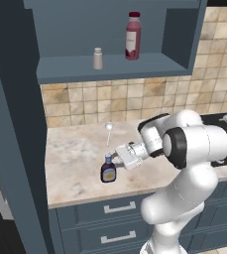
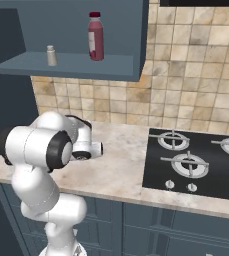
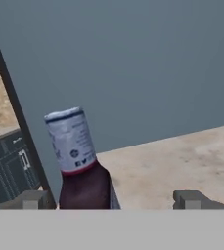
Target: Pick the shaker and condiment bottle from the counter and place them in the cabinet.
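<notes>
Currently the two-finger gripper (image 3: pixel 113 199) points level across the beige marbled stone counter (image 1: pixel 80 149), and its two small dark fingertips (image 3: pixel 35 200) stand wide apart with nothing clamped between them. The small dark brown condiment bottle with a blue cap and yellow label (image 3: pixel 79 161) stands between the tips, nearer the one on the left of the hand view; whether that tip touches the glass cannot be told. In the left base view the same bottle (image 1: pixel 108 169) stands upright on the counter, near its front edge, directly ahead of the white hand.

Behind the bottle, toward the tiled backsplash (image 1: pixel 135 99), a small pale object on a thin stem (image 1: pixel 108 130) sits on the stone; it is too small to identify.

Above the counter, the blue-grey wall cabinet (image 1: pixel 110 69) is open at the front. On its shelf stand the small grey cylindrical shaker with a lighter rounded cap (image 1: pixel 98 59) and, to its right and well apart from it, a taller red bottle with a white label (image 1: pixel 133 36). Both stand upright.

Below the counter run blue-grey drawers with silver handles (image 1: pixel 119 207). To the right, a black gas hob with silver burners (image 2: pixel 196 162) is set into the countertop.
</notes>
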Controlling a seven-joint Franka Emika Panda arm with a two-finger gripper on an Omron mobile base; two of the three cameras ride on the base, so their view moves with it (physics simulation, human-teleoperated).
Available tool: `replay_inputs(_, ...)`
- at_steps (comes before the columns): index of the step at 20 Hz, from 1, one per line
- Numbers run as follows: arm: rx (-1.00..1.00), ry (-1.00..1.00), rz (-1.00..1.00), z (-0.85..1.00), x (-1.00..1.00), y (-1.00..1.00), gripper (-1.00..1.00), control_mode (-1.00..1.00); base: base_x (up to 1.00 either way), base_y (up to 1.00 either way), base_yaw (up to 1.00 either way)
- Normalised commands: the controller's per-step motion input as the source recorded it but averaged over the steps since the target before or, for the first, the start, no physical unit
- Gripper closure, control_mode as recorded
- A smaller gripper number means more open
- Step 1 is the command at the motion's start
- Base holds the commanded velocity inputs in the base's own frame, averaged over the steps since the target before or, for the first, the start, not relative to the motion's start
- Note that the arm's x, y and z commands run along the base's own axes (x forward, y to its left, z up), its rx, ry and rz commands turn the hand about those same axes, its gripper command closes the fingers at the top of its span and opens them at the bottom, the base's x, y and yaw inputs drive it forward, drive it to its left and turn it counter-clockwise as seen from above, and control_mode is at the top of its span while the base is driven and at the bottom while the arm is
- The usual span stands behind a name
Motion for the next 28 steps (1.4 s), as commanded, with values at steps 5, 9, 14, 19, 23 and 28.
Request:
replay_inputs(5, 0.01, 0.07, 0.0, 0.0, 0.0, 0.28, -1.0, -1.0, 0.0, 0.0, 0.0)
replay_inputs(9, 0.0, 0.06, 0.0, 0.0, 0.0, 0.33, -1.0, -1.0, 0.0, 0.0, 0.0)
replay_inputs(14, 0.01, 0.04, 0.0, 0.0, 0.0, 0.21, -1.0, -1.0, 0.0, 0.0, 0.0)
replay_inputs(19, 0.01, 0.03, 0.0, 0.0, 0.0, 0.09, -1.0, -1.0, 0.0, 0.0, 0.0)
replay_inputs(23, 0.02, 0.0, 0.0, 0.0, -0.03, 0.06, -1.0, -1.0, 0.0, 0.0, 0.0)
replay_inputs(28, 0.0, 0.01, 0.0, 0.0, -0.01, 0.13, 1.0, -1.0, 0.0, 0.0, 0.0)
